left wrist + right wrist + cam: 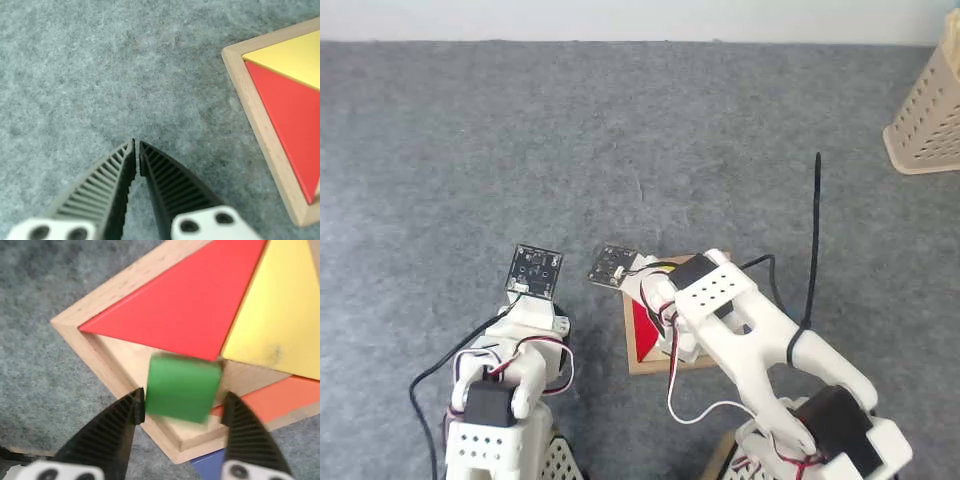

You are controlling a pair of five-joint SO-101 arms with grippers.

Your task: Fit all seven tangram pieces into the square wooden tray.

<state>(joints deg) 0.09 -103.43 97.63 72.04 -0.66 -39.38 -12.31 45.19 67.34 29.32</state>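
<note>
The square wooden tray (100,347) holds a large red triangle (185,310), a large yellow triangle (280,315) and an orange piece (280,395). My right gripper (182,407) hangs over the tray's bare corner, shut on a green square (182,387). A blue piece (210,467) peeks out just beyond the tray's rim. In the high view the right arm (720,300) covers most of the tray (640,364). My left gripper (136,146) is shut and holds nothing. It sits over bare felt beside the tray (260,125).
Grey felt (620,150) covers the table. A beige perforated holder (930,110) stands at the far right edge. A black cable (815,240) rises beside the right arm. The left arm (510,380) rests near the front edge.
</note>
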